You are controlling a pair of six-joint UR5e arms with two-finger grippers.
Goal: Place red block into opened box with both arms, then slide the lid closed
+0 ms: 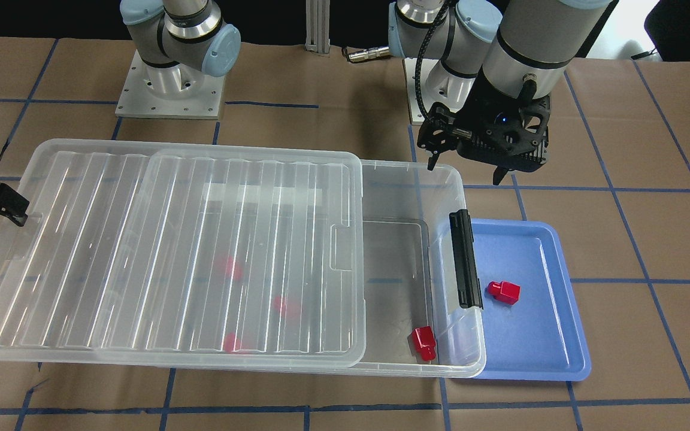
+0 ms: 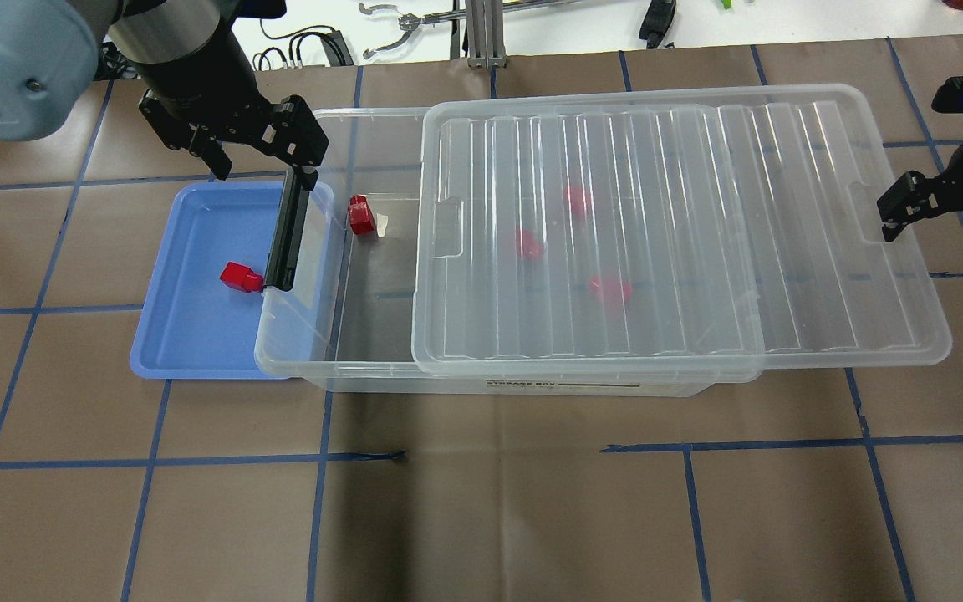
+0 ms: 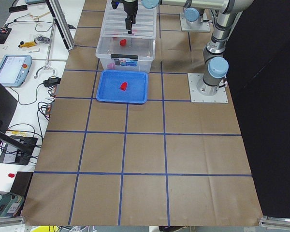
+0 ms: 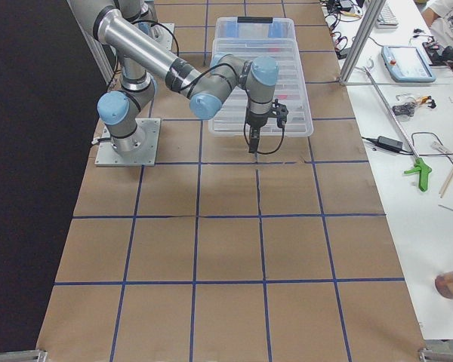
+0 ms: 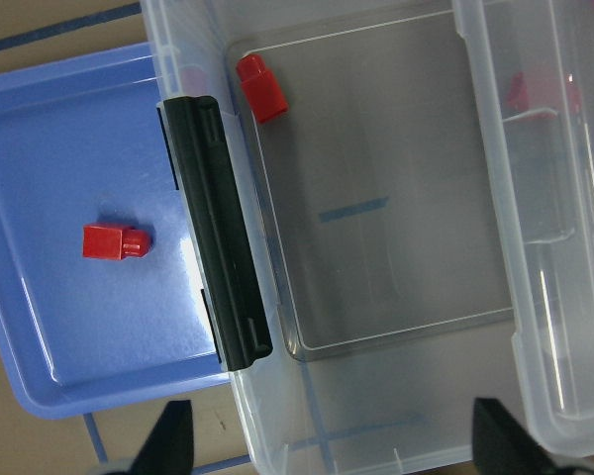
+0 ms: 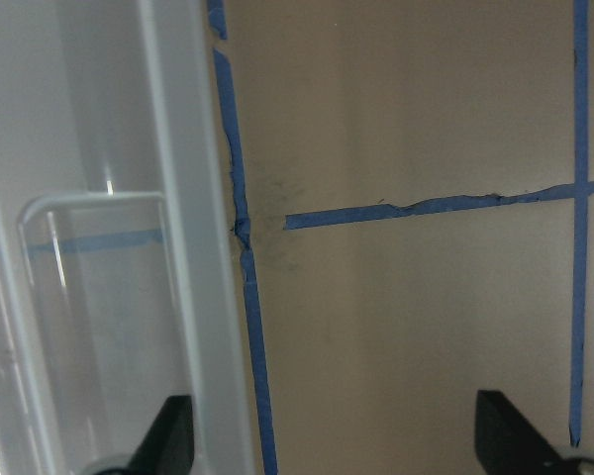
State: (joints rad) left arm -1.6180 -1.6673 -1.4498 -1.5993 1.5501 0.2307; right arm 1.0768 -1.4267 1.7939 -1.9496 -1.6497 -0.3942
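Overhead exterior view, bottom of the frame upward: bare brown bench (image 2: 481,502) comes first, then the near long wall of the clear box (image 2: 381,380), which runs across the middle. Its ribbed translucent lid (image 2: 682,251) covers the right-hand part and overhangs the box's right short end, leaving the left part open.

At centre left a blue tray (image 2: 172,334) sits against the box's clipped end. On it lies the red block (image 2: 239,276), a glossy cube with a shorter round nub pointing toward the box. It is close to the black clip bar (image 2: 285,234) but, by the left wrist view, apart from it. A second red block (image 2: 360,216) lies in the open part of the box, and red blurs show through the lid.

Farther up, at upper left, the left gripper (image 2: 262,167) hovers over the far end of the clip bar, fingers spread wide with nothing between them. At the right edge the right gripper (image 2: 941,216) is likewise spread and empty, just off the lid's overhanging short end.

The block is probably light, rigid and slick, so pinching across two flat cube faces should hold better than the nub. The lid looks thin and likely flexes, so a level push at its short-end rim seems wisest.
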